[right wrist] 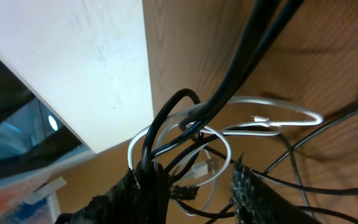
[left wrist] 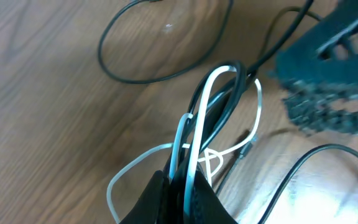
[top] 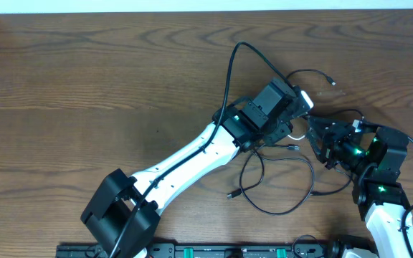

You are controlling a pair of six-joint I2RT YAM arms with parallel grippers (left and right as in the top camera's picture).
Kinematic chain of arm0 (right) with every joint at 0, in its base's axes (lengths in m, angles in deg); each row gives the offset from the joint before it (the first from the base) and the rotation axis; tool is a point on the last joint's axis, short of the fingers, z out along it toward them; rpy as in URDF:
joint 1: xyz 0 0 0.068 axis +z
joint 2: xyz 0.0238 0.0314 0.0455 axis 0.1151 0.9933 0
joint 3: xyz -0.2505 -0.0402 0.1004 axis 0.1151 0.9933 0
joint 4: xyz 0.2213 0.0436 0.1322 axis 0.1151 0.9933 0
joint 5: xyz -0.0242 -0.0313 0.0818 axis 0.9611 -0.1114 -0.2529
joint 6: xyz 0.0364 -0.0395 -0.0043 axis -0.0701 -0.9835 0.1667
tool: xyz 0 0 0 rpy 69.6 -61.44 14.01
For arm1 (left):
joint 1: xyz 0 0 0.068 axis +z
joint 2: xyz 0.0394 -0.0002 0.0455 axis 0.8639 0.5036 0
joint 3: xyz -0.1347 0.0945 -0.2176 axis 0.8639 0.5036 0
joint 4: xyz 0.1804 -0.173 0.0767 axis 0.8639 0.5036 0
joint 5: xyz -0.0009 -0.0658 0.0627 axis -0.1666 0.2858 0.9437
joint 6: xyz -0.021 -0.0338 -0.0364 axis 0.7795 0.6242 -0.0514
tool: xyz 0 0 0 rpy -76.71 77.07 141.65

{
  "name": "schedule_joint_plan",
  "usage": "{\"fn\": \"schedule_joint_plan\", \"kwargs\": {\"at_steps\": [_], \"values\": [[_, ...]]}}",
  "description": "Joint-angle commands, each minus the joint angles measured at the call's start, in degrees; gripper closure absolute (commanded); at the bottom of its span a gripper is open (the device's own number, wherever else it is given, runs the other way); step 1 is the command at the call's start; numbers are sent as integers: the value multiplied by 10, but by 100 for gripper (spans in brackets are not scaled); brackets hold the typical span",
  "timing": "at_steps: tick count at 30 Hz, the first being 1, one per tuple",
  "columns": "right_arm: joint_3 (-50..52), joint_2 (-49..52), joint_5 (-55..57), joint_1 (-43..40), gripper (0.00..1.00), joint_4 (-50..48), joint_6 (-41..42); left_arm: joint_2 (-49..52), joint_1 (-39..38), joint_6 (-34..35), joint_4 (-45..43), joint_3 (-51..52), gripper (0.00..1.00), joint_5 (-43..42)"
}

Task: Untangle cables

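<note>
The cables are a tangle of thin black cords (top: 278, 183) and a short white cord (top: 301, 132), lying between my two grippers at the table's right. My left gripper (top: 297, 107) is shut on the white cord (left wrist: 194, 143) and a black cord (left wrist: 225, 102), which rise in loops from its jaws (left wrist: 182, 196). My right gripper (top: 321, 141) sits just right of it. Its fingers (right wrist: 194, 190) are apart, with black cords (right wrist: 166, 118) and the white cord (right wrist: 219, 149) looped over the left finger and crossing the gap. A white plug (right wrist: 202, 168) hangs between the fingers.
The arm's own black cable (top: 230, 75) arcs up from the left gripper. A black cord runs to a small plug (top: 330, 80) at the back right. Loose black loops end in a plug (top: 232, 194) near the front. The white wall edge (top: 206, 6) borders the table's far side.
</note>
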State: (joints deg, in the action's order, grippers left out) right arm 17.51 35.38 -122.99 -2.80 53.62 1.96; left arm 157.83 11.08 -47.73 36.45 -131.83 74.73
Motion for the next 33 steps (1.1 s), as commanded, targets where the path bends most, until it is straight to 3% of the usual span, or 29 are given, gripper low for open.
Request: {"fn": "schedule_joint_plan", "kwargs": {"at_steps": [1,16,33], "values": [[3,0,3,13,57,-1,30,-2,-9,14,-4,-6,92,-31],[3,0,64,19,66,-7,46,3,-26,13,-4,-6,92,-36],[3,0,74,19,86,-6,46,3,-63,11,-5,-6,92,-35]]}}
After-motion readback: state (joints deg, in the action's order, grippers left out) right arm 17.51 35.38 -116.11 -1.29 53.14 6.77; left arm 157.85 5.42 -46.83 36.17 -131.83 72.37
